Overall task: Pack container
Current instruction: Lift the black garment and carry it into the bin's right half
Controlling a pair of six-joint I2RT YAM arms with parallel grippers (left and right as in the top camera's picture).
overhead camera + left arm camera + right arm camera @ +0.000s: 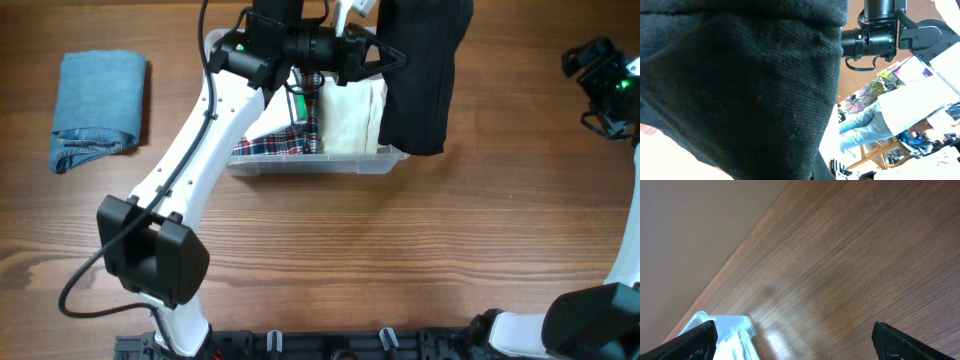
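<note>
Black garment hangs from my left pincer, which is clamped on it.
Clear container sits just under that pincer; my right pincer stands wide apart.

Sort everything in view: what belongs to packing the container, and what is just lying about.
Job: container; black garment, held by the left pincer; plaid garment and cream garment, inside the container; folded denim, probably waiting its turn.
Lying about: right pincer, open over the table; black rail at the near table edge.
</note>
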